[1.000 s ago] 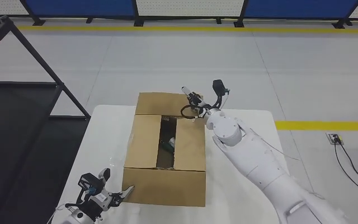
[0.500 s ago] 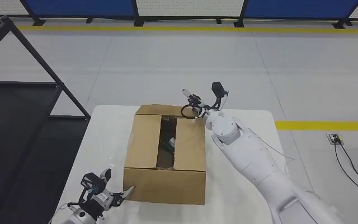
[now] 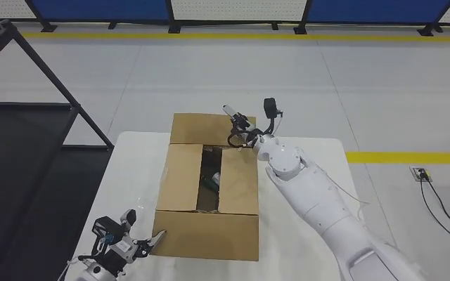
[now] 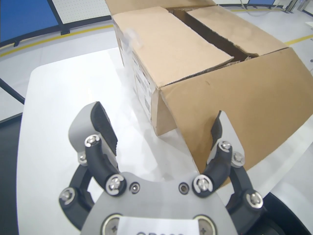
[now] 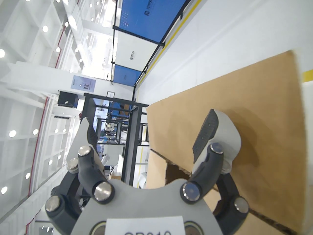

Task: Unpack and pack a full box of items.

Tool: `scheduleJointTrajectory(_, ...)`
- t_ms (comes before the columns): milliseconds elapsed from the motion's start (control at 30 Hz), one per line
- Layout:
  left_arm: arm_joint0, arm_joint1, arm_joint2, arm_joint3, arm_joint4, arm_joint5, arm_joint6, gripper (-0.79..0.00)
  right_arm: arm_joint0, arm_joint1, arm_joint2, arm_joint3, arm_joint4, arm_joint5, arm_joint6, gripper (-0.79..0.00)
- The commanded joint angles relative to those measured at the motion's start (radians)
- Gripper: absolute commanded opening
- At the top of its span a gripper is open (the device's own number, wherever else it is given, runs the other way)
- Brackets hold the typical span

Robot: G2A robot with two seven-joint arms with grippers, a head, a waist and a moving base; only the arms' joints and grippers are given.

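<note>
A cardboard box (image 3: 179,175) was seen near the middle of the white table (image 3: 133,175). Its two long flaps were folded flat over the top, with a dark gap left between them running from 12 to 6 o'clock. Through that gap an item (image 3: 211,181) was glimpsed inside, too small to be identified. The far flap (image 3: 200,128), at the box's 12 o'clock side, was folded outward, and the near flap (image 3: 207,235), at 6 o'clock, was hung down over the front wall.

The right gripper (image 3: 235,121) was held at the far flap's 1 o'clock corner with its jaws spread wide and nothing between them. One finger was laid over the flap's surface; whether it was touching could not be told.

The left gripper (image 4: 159,111) was placed at the box's 7 o'clock corner, low over the table, its jaws likewise spread apart and empty. One finger was set just beside the near flap's edge, the other over bare table.
</note>
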Motion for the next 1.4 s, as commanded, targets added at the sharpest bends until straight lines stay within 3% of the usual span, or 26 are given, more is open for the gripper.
scheduleJointTrajectory(0,0.006,0.001,-0.020,-0.008,-0.025,-0.001,0.005,0.000,-0.012,0.006,0.009,-0.029,0.000,-0.011,0.078,0.000)
scheduleJointTrajectory(233,0.012,0.002,-0.113,0.003,-0.116,0.046,0.016,0.000,-0.066,0.021,0.006,-0.127,-0.035,0.027,0.333,0.000)
scheduleJointTrajectory(500,0.004,0.003,-0.162,0.040,-0.163,0.076,-0.002,0.000,-0.097,0.020,0.000,-0.141,-0.057,0.064,0.463,0.000)
scheduleJointTrajectory(1133,0.011,-0.002,-0.143,0.025,-0.165,0.078,0.005,0.000,-0.094,-0.038,0.023,-0.121,0.127,0.011,0.542,0.000)
scheduleJointTrajectory(1367,0.006,-0.003,-0.155,0.048,-0.183,0.084,0.014,0.000,-0.085,-0.063,0.021,-0.145,0.151,0.007,0.479,0.000)
